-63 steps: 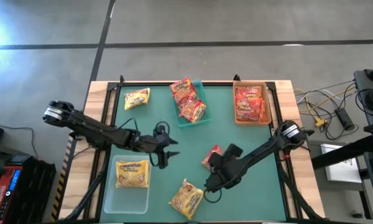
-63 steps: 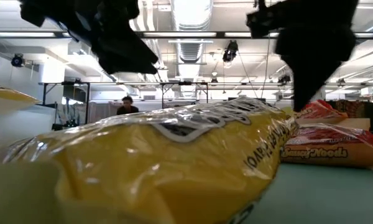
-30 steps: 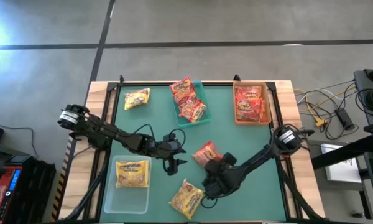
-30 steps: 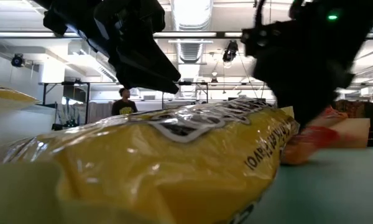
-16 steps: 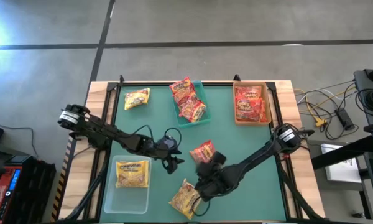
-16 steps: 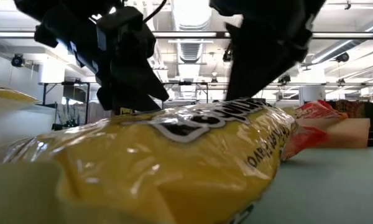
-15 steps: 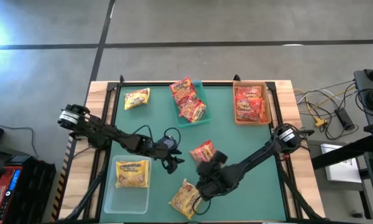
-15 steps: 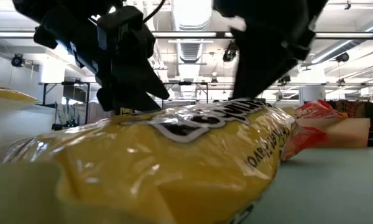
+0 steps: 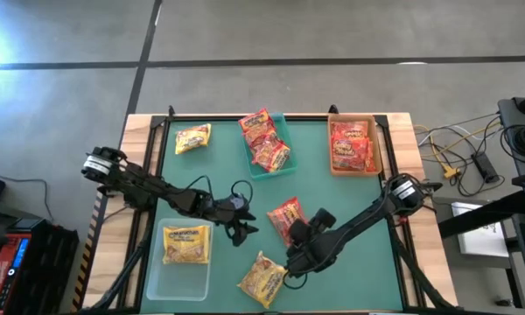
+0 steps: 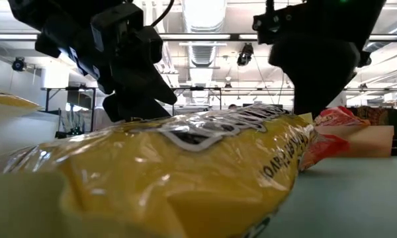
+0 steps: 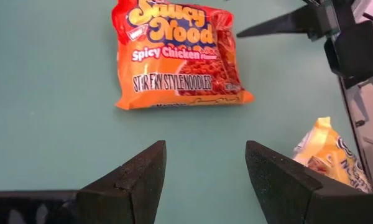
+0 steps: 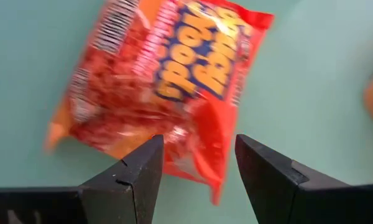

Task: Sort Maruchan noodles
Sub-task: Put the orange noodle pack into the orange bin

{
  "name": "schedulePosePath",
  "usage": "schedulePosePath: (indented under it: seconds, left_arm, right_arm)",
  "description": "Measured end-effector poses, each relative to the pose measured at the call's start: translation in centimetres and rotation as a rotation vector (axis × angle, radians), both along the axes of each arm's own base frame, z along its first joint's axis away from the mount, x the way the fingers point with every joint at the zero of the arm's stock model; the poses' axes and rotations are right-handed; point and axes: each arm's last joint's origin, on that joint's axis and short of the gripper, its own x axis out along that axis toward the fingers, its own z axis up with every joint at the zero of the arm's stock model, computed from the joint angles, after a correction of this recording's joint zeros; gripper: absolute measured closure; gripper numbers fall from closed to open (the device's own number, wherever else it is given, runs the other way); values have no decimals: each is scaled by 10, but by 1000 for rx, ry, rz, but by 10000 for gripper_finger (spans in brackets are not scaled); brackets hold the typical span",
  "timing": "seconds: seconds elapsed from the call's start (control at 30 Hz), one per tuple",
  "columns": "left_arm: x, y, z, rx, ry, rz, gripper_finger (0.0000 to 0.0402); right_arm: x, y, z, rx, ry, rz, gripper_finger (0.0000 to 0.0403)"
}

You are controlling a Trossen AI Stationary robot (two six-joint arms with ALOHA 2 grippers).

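On the green surface [image 9: 350, 236] the loose red noodle packet [image 9: 287, 214] lies between my two empty, parted pincers, left pincer [image 9: 239, 229] and right pincer [image 9: 295, 256], which could collide reaching for it together.

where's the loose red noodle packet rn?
High view: the loose red packet lies flat on the green mat near mid-table, between the open left gripper and the open right gripper, with a yellow packet just nearer the front edge.
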Motion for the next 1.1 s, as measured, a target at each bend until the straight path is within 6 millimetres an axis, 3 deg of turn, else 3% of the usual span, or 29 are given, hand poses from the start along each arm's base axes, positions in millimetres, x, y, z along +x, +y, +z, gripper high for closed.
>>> schedulePosePath:
  seconds: [0.3, 0.6, 0.87, 1.1]
  left_arm:
    - [0, 0, 0, 0, 4, 0, 198]
    - [0, 0, 0, -54, 7, 55, 198]
    - [0, 2, 0, -35, -9, 120, 198]
    - [0, 2, 1, -18, -11, 109, 198]
  right_arm:
    - [18, 10, -6, 105, -179, 63, 211]
    - [20, 12, -19, 140, -260, 53, 211]
    - [23, 0, -33, 139, -322, -7, 211]
    - [43, -11, -33, 123, -464, 65, 211]
